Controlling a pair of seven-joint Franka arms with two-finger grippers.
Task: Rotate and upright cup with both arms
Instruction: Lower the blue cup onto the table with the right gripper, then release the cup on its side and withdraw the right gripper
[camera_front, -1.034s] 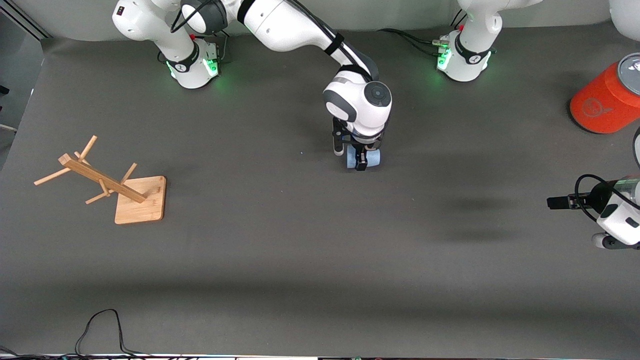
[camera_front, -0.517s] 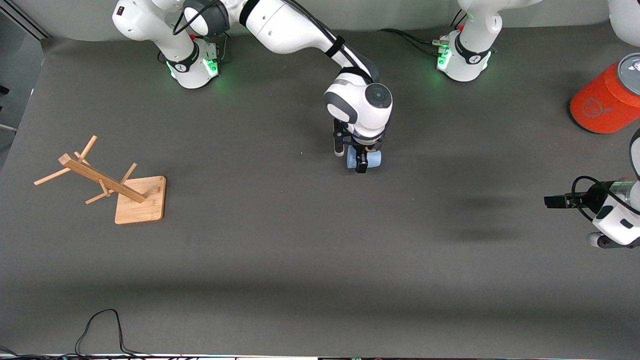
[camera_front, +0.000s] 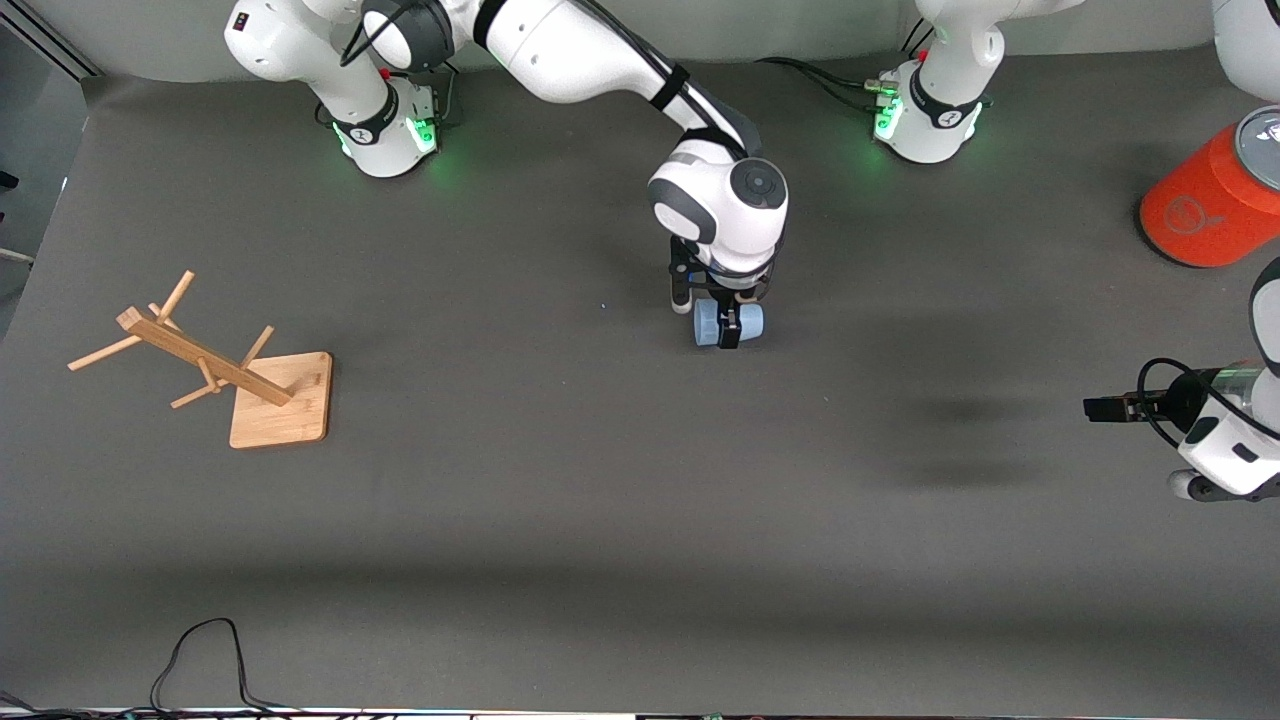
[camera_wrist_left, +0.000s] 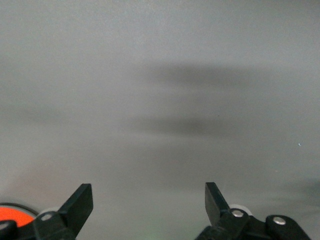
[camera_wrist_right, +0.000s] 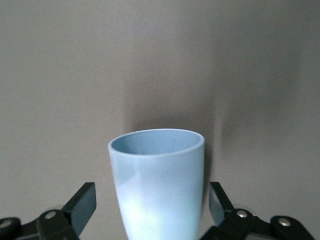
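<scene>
The pale blue cup (camera_front: 707, 324) lies on its side in the middle of the grey table. My right gripper (camera_front: 729, 328) points down at it, open, one finger on each side of the cup. In the right wrist view the cup (camera_wrist_right: 157, 185) fills the space between the fingertips (camera_wrist_right: 85, 200), with a narrow gap at each side. My left gripper (camera_front: 1095, 407) hangs in the air over the left arm's end of the table, well away from the cup. The left wrist view shows the left gripper (camera_wrist_left: 149, 200) open, with only bare table between its fingers.
An orange cylinder (camera_front: 1210, 205) with a grey lid stands at the left arm's end of the table, near the bases; its edge (camera_wrist_left: 12, 215) shows in the left wrist view. A wooden rack (camera_front: 215, 370) stands toward the right arm's end. A black cable (camera_front: 200, 650) runs along the table's near edge.
My right gripper's fingers have opened off the cup, which stays lying between them. The left gripper has drifted slightly toward the table's middle.
</scene>
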